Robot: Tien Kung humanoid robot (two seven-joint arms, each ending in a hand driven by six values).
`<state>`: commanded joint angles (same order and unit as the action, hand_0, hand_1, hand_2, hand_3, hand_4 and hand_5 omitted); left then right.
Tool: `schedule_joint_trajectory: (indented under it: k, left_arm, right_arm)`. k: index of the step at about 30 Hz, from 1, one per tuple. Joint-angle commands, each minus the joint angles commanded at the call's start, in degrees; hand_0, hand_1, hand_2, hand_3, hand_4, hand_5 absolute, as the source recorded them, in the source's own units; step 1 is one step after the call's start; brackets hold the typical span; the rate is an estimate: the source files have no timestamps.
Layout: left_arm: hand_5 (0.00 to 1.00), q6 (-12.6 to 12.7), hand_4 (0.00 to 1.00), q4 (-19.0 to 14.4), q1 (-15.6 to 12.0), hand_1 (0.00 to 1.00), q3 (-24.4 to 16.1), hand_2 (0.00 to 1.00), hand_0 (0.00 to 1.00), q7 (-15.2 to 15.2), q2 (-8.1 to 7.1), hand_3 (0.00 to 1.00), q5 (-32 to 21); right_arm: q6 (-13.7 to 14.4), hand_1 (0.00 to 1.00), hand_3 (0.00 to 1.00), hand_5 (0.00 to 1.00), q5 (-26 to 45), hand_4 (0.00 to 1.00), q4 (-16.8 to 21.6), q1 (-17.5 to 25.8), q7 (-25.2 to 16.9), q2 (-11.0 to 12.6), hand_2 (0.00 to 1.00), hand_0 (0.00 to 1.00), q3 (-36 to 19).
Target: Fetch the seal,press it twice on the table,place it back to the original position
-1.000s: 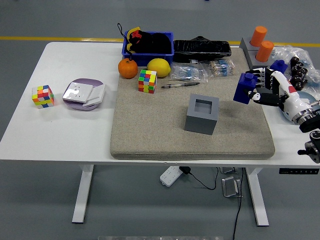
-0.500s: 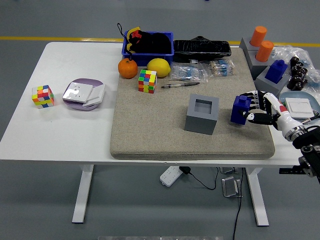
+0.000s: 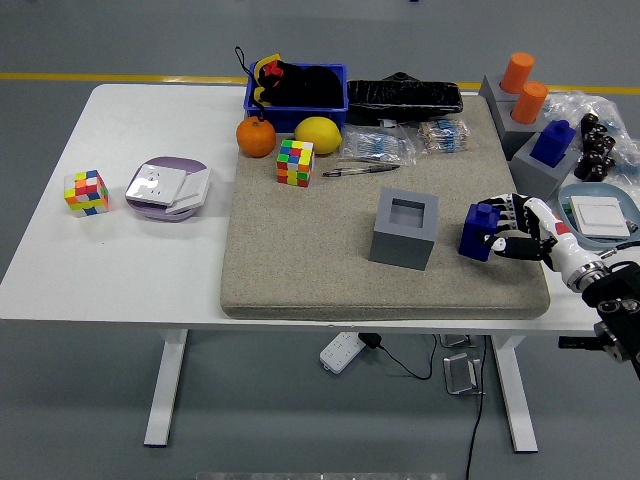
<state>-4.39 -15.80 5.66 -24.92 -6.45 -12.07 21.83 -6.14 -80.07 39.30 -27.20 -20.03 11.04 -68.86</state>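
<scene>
One stamp in progress: my right hand (image 3: 520,238) is clamping the blue seal (image 3: 480,231), pressing it onto the mat (image 3: 300,270); next, lifting straight up and pressing again.

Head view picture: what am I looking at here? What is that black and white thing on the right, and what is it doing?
The camera sits high on a humanoid robot, looking down over its white table. The black and white thing is the robot's right hand, with five fingers. It grips a dark blue block-shaped seal and holds it down on the grey felt mat, to the right of a grey open-topped box. The left hand is out of view. On the mat also lie a colourful puzzle cube, an orange, a lemon and a pen.
</scene>
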Motion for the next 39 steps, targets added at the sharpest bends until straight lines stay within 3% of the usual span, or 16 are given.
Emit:
schedule_joint_trajectory:
  k: [11, 17, 22, 25, 39]
  left_arm:
    - [0.392, 0.0, 0.791, 0.0, 0.0, 0.819, -0.4, 0.79, 0.813, 0.0, -0.04, 0.84, 0.1]
    - [0.393, 0.0, 0.791, 0.0, -0.1, 0.819, -0.5, 0.79, 0.815, 0.0, 0.06, 0.841, 0.1]
    - [0.393, 0.0, 0.792, 0.0, 0.0, 0.818, -0.6, 0.79, 0.813, 0.0, 0.07, 0.841, 0.1]
    - [0.393, 0.0, 0.792, 0.0, 0.2, 0.818, -0.5, 0.79, 0.813, 0.0, 0.09, 0.841, 0.0]
    - [0.394, -0.1, 0.792, 0.0, 0.1, 0.818, -0.3, 0.79, 0.814, 0.0, 0.05, 0.84, 0.0]
  right_arm:
    - [-1.5, 0.406, 0.479, 0.002, 1.2, 0.619, 10.2, -1.4, 0.9, 1.3, 0.418, 0.509, -5.0]
    - [-3.1, 0.405, 0.478, 0.002, 3.9, 0.62, 15.9, -2.3, 2.5, 1.2, 0.419, 0.509, -3.6]
    - [-3.4, 0.406, 0.48, 0.002, 4.3, 0.625, 16.5, -2.4, 2.8, 1.1, 0.419, 0.51, -3.0]
    - [-4.5, 0.406, 0.48, 0.002, 5.3, 0.625, 17.2, -3.3, 3.4, 0.4, 0.419, 0.51, 0.8]
    - [-4.4, 0.405, 0.475, 0.002, 6.4, 0.629, 13.7, -5.2, 2.6, -0.9, 0.419, 0.51, 6.9]
